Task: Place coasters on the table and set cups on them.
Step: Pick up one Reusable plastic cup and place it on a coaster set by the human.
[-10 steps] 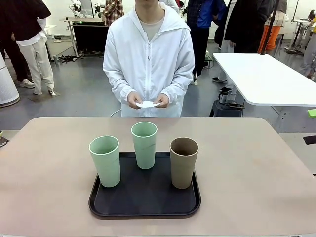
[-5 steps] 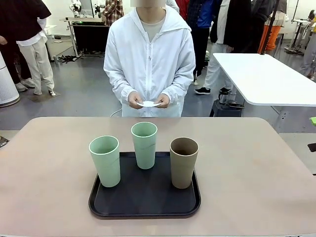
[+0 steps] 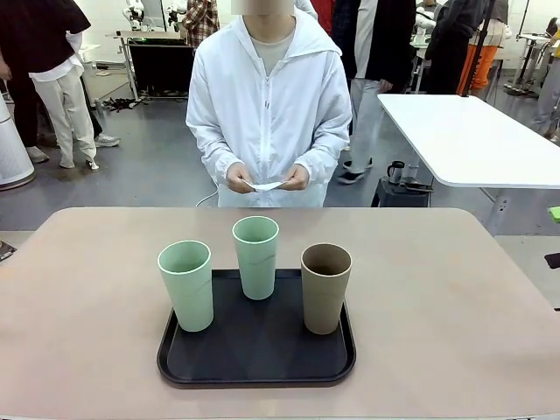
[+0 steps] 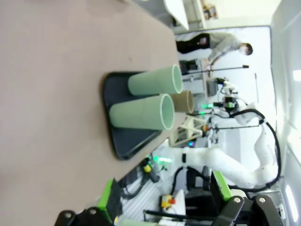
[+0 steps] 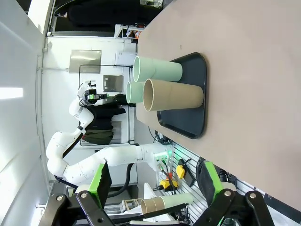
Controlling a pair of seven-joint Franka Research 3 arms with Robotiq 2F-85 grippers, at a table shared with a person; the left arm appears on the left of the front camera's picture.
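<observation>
A black plastic tray with rounded corners (image 3: 254, 360) lies flat near the front edge. Beyond the far side stands a person in a white zipped hooded jacket (image 3: 267, 105). Farther right is a white rectangular table (image 3: 464, 140), with a small dark mug (image 3: 396, 170) low beside it. Other people stand on the grey floor (image 3: 157, 166) behind.

Bright, even overhead light with soft shadows on the table (image 3: 437, 297) (wrist views bow outward, perhaps slightly blurred).
</observation>
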